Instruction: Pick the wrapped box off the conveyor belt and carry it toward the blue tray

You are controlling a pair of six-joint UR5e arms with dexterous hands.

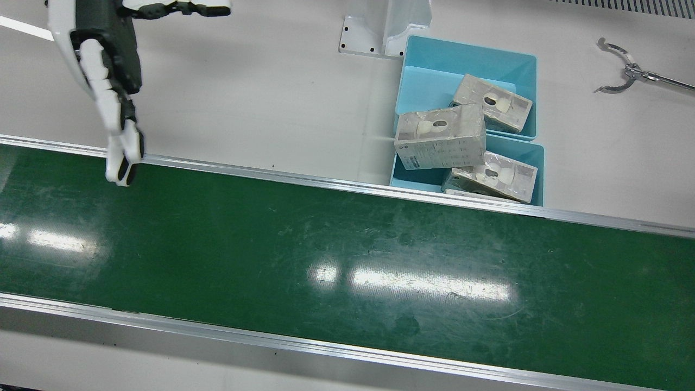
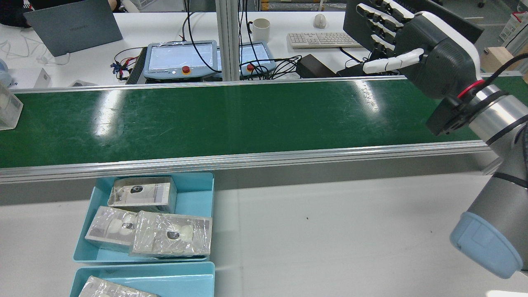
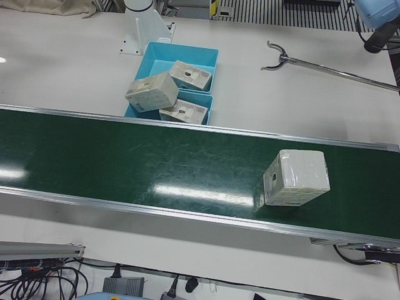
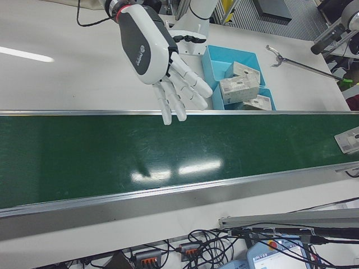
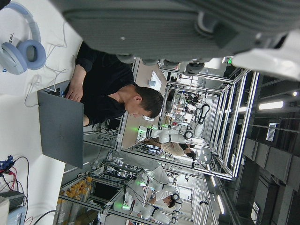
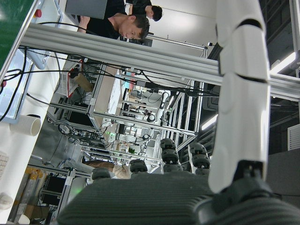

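Observation:
A wrapped box (image 3: 295, 178) stands on the green conveyor belt (image 1: 326, 244), toward the belt's end on my left arm's side. It also shows at the edge of the rear view (image 2: 8, 108) and of the right-front view (image 4: 350, 140). My right hand (image 2: 412, 37) is open and empty, with its fingers spread, above the belt's other end (image 4: 160, 56), far from the box. Of my left hand only the dark palm (image 5: 164, 28), fingertips and white thumb show, in its own view. Two blue trays (image 1: 467, 60) sit beside the belt and hold four wrapped boxes (image 1: 440, 136).
A metal reacher tool (image 1: 624, 70) lies on the white table beyond the trays. An arm pedestal (image 1: 385, 27) stands just behind the trays. Screens, cables and a keyboard (image 2: 319, 39) sit on the desk past the belt.

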